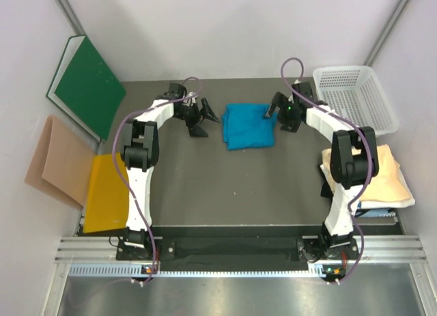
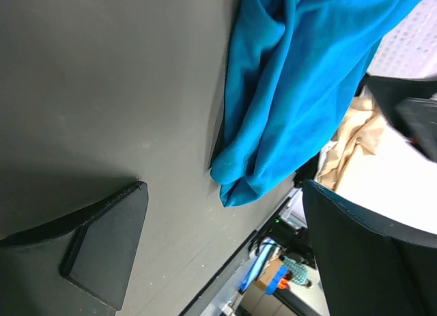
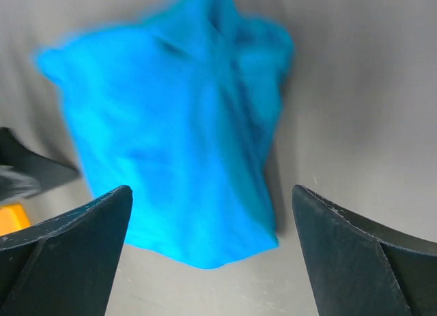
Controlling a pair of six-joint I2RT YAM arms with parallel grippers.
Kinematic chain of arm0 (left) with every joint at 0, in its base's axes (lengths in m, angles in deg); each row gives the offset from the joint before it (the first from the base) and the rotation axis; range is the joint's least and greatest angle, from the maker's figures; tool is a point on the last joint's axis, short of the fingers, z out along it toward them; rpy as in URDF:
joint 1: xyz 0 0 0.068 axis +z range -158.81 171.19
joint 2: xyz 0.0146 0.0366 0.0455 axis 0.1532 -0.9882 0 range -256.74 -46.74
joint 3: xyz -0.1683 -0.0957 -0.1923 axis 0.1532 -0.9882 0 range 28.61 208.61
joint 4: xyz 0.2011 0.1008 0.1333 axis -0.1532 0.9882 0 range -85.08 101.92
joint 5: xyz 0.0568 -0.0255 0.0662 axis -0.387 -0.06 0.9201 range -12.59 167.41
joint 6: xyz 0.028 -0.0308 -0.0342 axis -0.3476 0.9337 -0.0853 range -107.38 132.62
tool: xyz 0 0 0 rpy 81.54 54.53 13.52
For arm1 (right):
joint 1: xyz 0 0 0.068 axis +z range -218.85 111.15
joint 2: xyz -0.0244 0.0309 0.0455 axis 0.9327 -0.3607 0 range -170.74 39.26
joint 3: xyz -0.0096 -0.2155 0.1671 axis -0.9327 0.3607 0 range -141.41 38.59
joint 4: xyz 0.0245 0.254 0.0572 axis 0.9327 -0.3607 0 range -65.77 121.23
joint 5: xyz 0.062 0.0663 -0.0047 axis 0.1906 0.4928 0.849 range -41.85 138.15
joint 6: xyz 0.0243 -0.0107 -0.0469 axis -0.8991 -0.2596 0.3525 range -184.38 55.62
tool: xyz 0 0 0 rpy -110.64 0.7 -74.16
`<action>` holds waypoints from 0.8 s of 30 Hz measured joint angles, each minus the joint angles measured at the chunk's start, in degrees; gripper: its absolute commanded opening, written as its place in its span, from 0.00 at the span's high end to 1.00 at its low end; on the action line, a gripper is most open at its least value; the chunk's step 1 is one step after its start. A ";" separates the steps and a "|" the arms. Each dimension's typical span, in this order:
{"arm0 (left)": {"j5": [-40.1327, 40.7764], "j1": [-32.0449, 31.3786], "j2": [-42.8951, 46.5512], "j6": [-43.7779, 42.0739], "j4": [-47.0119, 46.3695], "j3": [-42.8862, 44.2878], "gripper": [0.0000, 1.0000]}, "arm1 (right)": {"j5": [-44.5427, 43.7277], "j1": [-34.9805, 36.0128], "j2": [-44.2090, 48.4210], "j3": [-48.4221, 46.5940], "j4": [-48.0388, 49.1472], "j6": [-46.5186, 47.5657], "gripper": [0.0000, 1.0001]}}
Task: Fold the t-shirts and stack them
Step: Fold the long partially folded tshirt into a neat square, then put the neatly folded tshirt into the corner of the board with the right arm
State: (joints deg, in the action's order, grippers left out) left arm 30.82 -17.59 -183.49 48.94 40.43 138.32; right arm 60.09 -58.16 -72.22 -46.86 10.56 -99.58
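The teal-blue t-shirt [image 1: 248, 125] lies folded into a rough rectangle at the back middle of the table; it also shows in the left wrist view [image 2: 293, 84] and the right wrist view [image 3: 171, 138]. The cream-tan t-shirt [image 1: 388, 173] lies folded at the right edge, partly under the right arm, and a bit of it shows in the left wrist view [image 2: 351, 142]. My left gripper [image 1: 199, 118] is open and empty just left of the blue shirt. My right gripper [image 1: 276, 111] is open and empty at the shirt's right edge, its fingers [image 3: 75, 248] wide apart above it.
A white plastic basket [image 1: 355, 97] stands at the back right. A green board [image 1: 89, 84] leans on the left wall, with a tan-pink paper sheet [image 1: 58, 162] and a yellow envelope [image 1: 106, 193] below it.
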 measured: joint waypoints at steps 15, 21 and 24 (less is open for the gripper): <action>2.16 -0.28 2.14 -4.00 1.22 -2.32 0.01 | 6.21 1.84 -12.35 -4.61 6.38 -3.26 0.43; 2.97 -0.28 2.75 -5.60 2.86 -2.51 0.01 | 7.19 3.82 -16.90 -7.89 5.84 -2.47 1.00; 3.17 -0.28 2.78 -6.23 3.48 -2.51 0.01 | 6.93 3.91 -15.91 -6.58 5.64 -1.03 1.00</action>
State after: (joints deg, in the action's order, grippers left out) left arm 33.99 -17.87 -180.71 42.71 43.90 135.80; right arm 67.02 -54.24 -88.14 -53.44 16.20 -100.61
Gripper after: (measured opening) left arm 0.987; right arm 0.054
